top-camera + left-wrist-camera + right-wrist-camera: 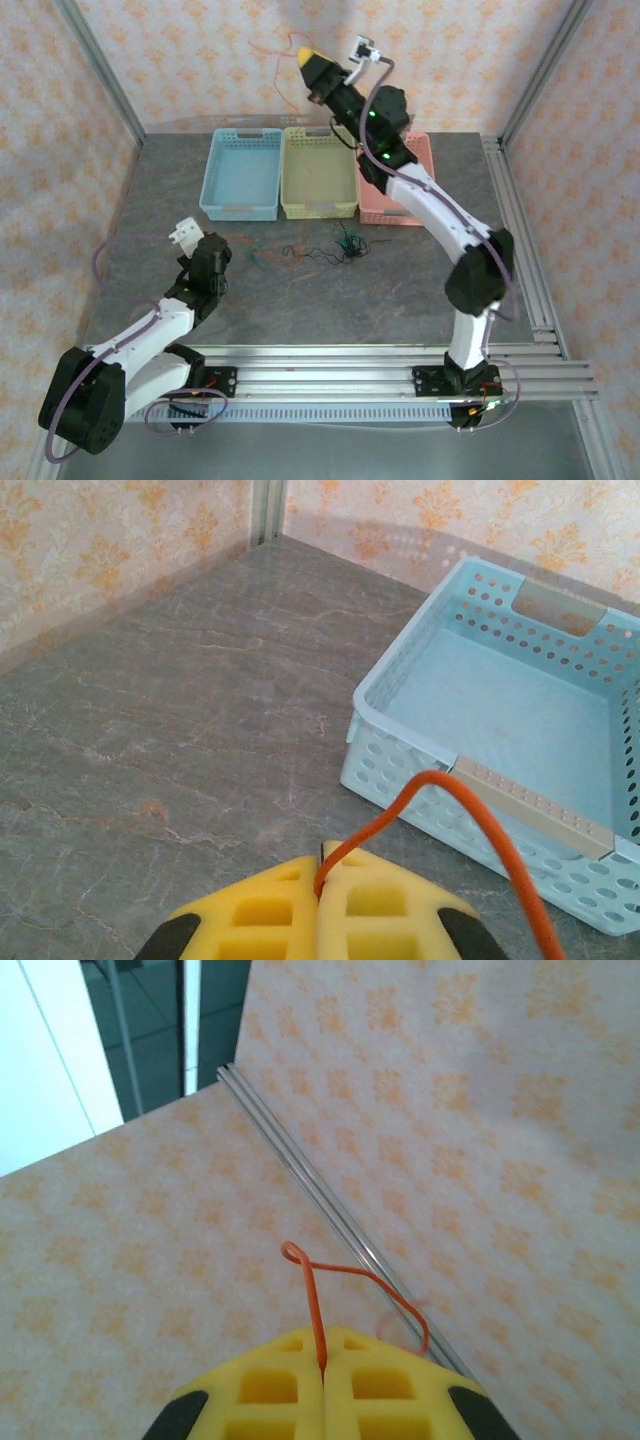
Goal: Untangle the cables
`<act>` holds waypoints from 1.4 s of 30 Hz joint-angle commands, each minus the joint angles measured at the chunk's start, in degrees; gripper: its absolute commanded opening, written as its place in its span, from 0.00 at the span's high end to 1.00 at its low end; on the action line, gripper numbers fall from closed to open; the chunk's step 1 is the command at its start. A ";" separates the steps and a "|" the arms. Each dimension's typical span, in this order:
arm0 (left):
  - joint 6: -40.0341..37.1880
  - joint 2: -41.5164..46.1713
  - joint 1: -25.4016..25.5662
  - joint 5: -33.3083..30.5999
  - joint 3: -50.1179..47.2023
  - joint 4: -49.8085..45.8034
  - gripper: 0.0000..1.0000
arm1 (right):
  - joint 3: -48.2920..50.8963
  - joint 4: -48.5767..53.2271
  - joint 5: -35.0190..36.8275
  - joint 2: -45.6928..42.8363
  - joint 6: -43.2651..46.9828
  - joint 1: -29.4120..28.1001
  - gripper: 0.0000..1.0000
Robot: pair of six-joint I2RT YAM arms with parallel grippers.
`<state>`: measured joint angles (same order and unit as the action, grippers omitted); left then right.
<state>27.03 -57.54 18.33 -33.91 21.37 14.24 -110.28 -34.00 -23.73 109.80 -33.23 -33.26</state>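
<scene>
Nearest, at 8 o'clock of the top view: left gripper (320, 880), low over the surface (150, 730), yellow pads pressed together on an orange cable (480, 820). Cable arching up out of the pinch, then off toward 5 o'clock in the wrist view. Probable reason for the low hold: anchoring one end against a pull from elsewhere.

Just beyond, toward 1 o'clock from that gripper: blue basket (520, 710), near wall close to the pinched cable.

Mid-surface, near centre: rest of the cables (346, 243), a small dark green-and-black knot with reddish-brown strands (303, 252) trailing toward 9 o'clock. Reddish-brown strands held by the left gripper, still to be separated.

Behind, at 12 o'clock: yellow basket (318, 170) and pink basket (420, 160), in a row with the blue one. Presumably for sorted strands.

Farthest, at 12 o'clock, high above the baskets against the wall (500, 1110): right gripper (305, 58), pads clamped on an orange strand (318, 1300) looped above the tips. Probably held high to draw that strand clear of the tangle. Unclear whether same strand as in the left gripper.
</scene>
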 commanded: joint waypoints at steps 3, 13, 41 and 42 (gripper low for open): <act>0.65 -0.27 -0.49 -0.89 0.51 -0.53 1.00 | -23.09 -2.10 -2.76 12.32 -4.58 -1.08 1.00; 0.58 -0.73 -0.49 -0.76 0.80 -0.73 1.00 | -42.30 -4.26 4.81 22.52 -2.42 -1.56 1.00; 0.56 -1.26 -0.50 -0.49 1.01 -0.59 1.00 | -1.25 -22.28 3.47 36.24 3.45 -4.63 1.00; 0.56 -1.16 -0.49 -0.46 0.98 -0.57 1.00 | -1.62 -21.62 3.41 36.04 3.36 -4.62 1.00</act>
<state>27.03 -58.52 18.31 -33.45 21.37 14.24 -110.26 -51.75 -18.59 149.80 -32.08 -38.15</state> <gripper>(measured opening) 0.045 0.046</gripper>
